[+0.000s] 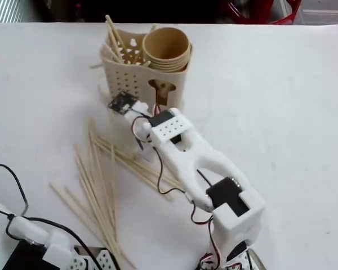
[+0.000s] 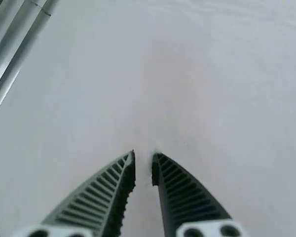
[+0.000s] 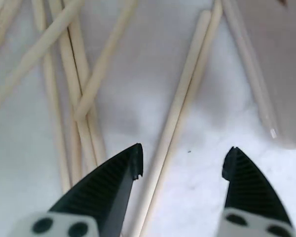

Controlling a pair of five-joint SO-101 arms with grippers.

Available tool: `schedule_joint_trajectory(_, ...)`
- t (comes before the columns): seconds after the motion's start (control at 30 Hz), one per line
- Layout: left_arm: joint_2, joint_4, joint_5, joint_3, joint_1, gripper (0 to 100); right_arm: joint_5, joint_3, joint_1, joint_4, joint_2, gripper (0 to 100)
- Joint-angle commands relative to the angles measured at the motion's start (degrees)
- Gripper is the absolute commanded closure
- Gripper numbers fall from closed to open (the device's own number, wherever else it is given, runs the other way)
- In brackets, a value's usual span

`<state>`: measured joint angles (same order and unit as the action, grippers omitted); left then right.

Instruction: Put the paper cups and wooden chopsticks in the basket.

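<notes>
Right tool (image 3: 185, 150): wide open, low over the counter (image 1: 281, 112), straddling a pair of loose chopsticks (image 3: 177, 118) just beside the basket (image 1: 124, 81).
Left tool (image 2: 144, 155): pinched nearly closed on nothing, over the counter.
Paper cups (image 1: 166, 48): stacked in the basket already, alongside a few chopsticks.
Risk: imo closing here grabs two at once, and one could slip out or roll. The basket wall's close enough to bump too.
Writing: none I can read.

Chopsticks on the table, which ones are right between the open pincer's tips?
The two chopsticks lying side by side, passing between the open tips of the right pincer. The other chopsticks lie outside them.
</notes>
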<state>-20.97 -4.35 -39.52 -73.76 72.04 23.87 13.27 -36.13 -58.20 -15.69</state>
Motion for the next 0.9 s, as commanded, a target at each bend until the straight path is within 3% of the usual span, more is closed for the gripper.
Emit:
schedule_joint_trajectory(0.0, -0.66, -5.01, -0.35, -1.85, 0.13, 92, -0.44, -2.46, 0.84, 0.48, -1.1, 73.6)
schedule_joint_trajectory(0.2, -0.66, -5.1, -0.26, -3.43, -0.31, 92, -0.44, -2.9, 0.84, 0.48, -4.97, 75.5)
schedule_joint_trajectory(0.43, -0.75, -5.1, -0.09, -3.43, -0.84, 92, -0.44, -2.55, 0.84, -0.04, -5.76, 98.4)
schedule_joint_trajectory(0.87, -0.75, -5.1, -0.18, -3.43, -0.66, 92, -0.44, 1.32, 1.71, -6.11, -4.7, 98.1)
